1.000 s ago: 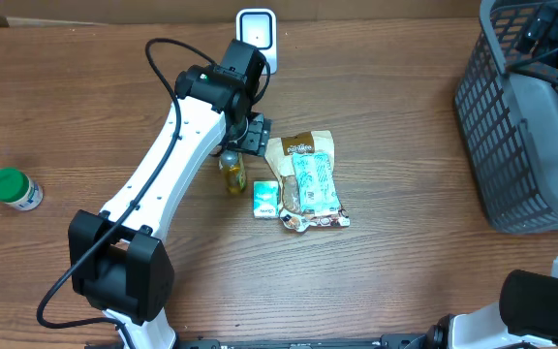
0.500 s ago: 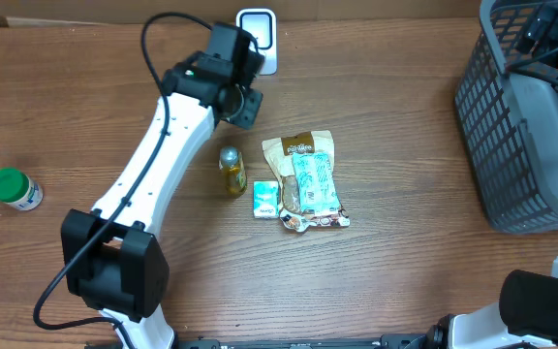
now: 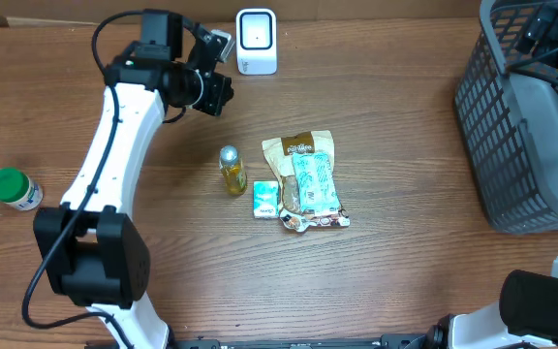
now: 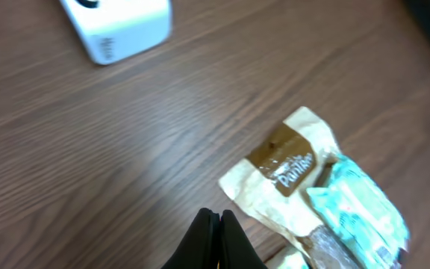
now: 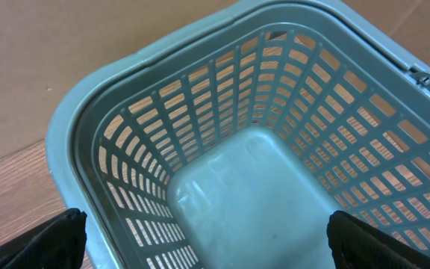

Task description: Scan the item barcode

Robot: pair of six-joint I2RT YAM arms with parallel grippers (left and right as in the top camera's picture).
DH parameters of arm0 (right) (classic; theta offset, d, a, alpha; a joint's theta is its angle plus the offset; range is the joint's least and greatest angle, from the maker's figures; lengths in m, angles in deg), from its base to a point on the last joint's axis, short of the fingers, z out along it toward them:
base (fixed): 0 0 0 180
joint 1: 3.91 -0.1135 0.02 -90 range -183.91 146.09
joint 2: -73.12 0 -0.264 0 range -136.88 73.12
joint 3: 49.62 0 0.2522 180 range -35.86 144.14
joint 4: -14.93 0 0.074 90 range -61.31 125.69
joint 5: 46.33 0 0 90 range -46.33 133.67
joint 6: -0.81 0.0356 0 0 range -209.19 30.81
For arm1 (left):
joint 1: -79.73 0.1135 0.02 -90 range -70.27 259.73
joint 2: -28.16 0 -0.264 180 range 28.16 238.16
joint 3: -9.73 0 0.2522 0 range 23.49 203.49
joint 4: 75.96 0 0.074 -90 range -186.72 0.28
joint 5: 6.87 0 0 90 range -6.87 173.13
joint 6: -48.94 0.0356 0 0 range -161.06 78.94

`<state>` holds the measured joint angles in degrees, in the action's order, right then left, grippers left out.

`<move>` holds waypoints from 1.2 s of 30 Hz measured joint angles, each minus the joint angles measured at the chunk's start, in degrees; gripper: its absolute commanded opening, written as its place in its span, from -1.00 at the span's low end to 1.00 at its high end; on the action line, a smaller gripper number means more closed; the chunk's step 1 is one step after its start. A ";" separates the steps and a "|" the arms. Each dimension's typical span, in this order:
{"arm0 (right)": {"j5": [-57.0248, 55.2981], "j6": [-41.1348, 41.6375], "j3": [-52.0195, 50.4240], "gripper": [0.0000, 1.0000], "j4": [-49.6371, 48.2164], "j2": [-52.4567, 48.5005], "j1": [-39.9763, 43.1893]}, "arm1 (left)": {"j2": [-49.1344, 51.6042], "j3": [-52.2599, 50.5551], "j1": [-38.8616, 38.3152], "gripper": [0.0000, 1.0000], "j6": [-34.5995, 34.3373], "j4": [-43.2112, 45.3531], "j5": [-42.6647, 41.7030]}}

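Brown wood-grain surface carries everything. Grey plastic lattice basket sits at its right edge. The right gripper hangs over the basket's mouth, fingers spread wide, nothing between them. White-shelled left arm reaches to the far left. The left gripper is over bare wood, fingers pressed together, empty.

Cluster mid-surface:
- tan paper pouch with brown label
- teal film packet lying on the pouch

White box-shaped barcode scanner stands at the far edge, right of the left gripper. Green-capped white jar sits alone near the left edge. Small green-and-white box is just beside the pouch's lower left. Small clear bottle of yellow liquid lies just left of the box, apart from both grippers.
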<state>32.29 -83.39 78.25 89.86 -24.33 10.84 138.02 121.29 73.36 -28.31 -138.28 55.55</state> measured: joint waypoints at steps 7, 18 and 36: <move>0.00 0.00 0.00 1.00 0.02 0.00 0.00 | 5.62 -0.04 2.89 -0.91 -2.45 -5.75 0.79; -0.02 -0.02 0.00 1.00 0.02 0.00 0.00 | 6.43 -0.28 4.15 -0.89 -1.81 -5.90 4.17; -0.02 0.00 0.00 1.00 0.00 0.00 0.00 | 16.41 -0.33 3.32 -0.82 15.17 -7.39 -21.22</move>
<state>32.27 -83.39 78.25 89.86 -24.33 10.84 154.44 120.96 76.68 -13.14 -145.66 34.33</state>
